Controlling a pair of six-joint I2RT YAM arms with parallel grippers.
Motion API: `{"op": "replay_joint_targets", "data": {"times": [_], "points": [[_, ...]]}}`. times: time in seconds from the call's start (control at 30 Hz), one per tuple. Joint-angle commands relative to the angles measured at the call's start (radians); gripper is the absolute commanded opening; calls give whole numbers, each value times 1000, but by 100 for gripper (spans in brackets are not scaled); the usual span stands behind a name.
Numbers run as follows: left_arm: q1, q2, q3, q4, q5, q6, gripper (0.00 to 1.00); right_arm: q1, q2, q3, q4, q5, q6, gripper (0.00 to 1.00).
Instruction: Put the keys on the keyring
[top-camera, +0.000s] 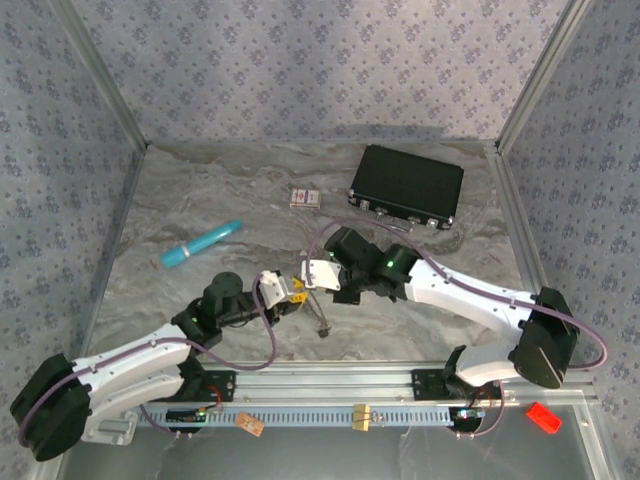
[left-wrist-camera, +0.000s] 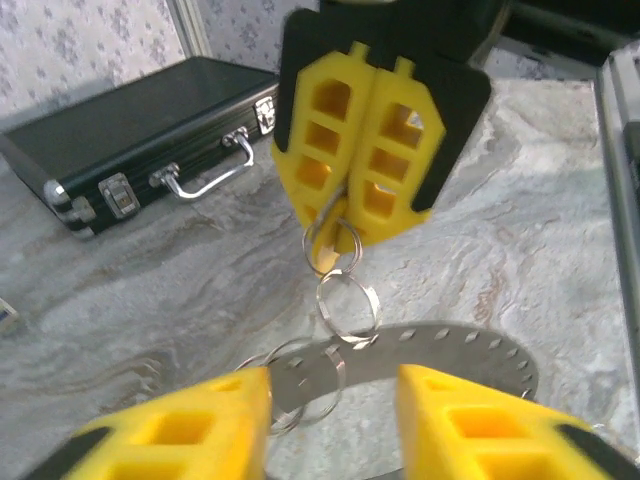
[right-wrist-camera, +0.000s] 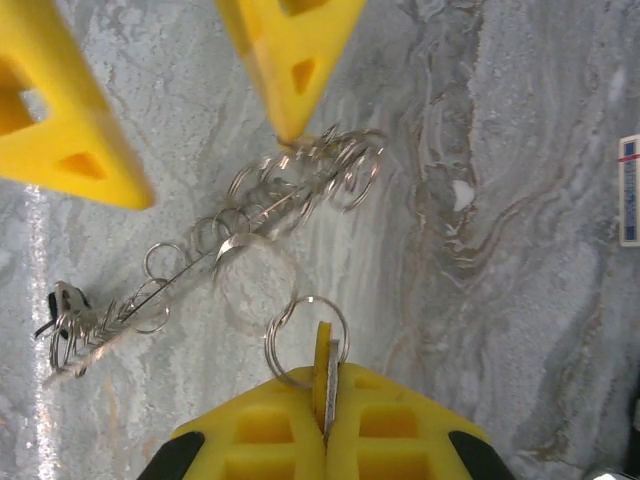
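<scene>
My right pincer (right-wrist-camera: 325, 392) pinches a small tan brass key (right-wrist-camera: 322, 347); my left pincer (left-wrist-camera: 335, 385) gapes over the silvery toothed keyring (left-wrist-camera: 450, 345).

The left arm (top-camera: 140, 360) and the right arm (top-camera: 470, 295) are stretched in toward the middle, and their grippers are set nearly tip to tip. The fingers of the left gripper (left-wrist-camera: 335, 385) are held apart. The fingers of the right gripper (right-wrist-camera: 325, 378) are pressed together, with a key (right-wrist-camera: 322, 350) pinched between them.

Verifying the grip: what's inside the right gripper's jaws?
The right gripper is shut on a thin tan key, a small ring looped at its tip. The key's rest is covered by the yellow fingers.
</scene>
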Motion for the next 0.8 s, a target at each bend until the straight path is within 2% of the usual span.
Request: {"op": "replay_joint_targets", "data": {"times": [0.0,0.17,0.4,0.6,0.7,0.77], "points": [[1,-61,-26,27,-52,-21,51,9,-10,61,-56,41,-33,0],[1,-207,-72,30,-242,-52,67,19,1,136,-81,50,-68,0],[30,-472,-72,-112,-719,-155,99,50,103,266,-88,9,-116,0],[123,-674,-6,-356,-983,-357,99,90,214,363,12,-188,-83,0],[166,-700,50,-473,-1005,-454,99,85,265,363,128,-243,-32,0],[180,-688,69,-504,-1006,-476,99,81,314,372,136,-208,-35,0]]}}
